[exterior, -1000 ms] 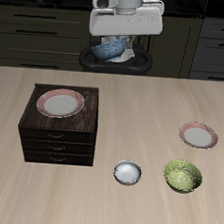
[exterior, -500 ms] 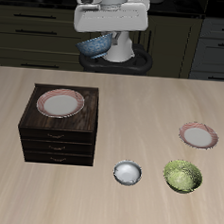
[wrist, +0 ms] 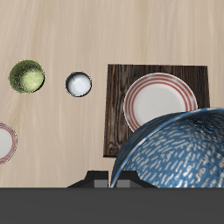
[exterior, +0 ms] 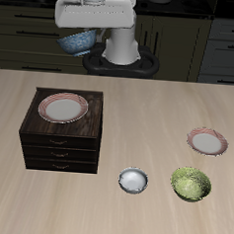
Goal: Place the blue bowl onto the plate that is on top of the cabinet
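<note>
Blue bowl [exterior: 77,39] carried high, behind the table's back edge, not yet over the cabinet [exterior: 60,133].

From the front, the bowl is seen tilted and clamped in the claw [exterior: 83,30], up beyond the plate [exterior: 63,107] on the cabinet top. From the wrist, the bowl [wrist: 179,149] is gripped by its rim and fills the foreground, with the plate [wrist: 156,100] beyond it. Judged stiff, light, glazed and slippery, the bowl is best held at the rim and set down gently.
</note>
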Motion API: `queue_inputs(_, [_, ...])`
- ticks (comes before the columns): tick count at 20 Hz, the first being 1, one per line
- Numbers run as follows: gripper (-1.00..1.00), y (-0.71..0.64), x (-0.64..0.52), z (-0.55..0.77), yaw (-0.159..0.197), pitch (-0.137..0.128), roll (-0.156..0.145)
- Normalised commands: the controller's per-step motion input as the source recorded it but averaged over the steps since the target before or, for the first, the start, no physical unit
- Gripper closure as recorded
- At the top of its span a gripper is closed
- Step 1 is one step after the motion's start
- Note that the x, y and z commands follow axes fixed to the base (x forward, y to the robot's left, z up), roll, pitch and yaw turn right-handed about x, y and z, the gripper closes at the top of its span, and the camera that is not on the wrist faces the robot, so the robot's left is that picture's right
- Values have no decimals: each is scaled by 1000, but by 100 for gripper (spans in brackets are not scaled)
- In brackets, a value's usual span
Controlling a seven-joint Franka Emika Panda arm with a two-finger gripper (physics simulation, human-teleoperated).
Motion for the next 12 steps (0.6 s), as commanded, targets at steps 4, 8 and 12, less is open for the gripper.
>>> queue_inputs(4, [100, -331, 68, -25, 21, 0, -15])
queue_inputs(8, [100, -386, 118, -23, -35, 13, -31])
queue_inputs(12, [100, -420, 80, 38, 6, -7, -31])
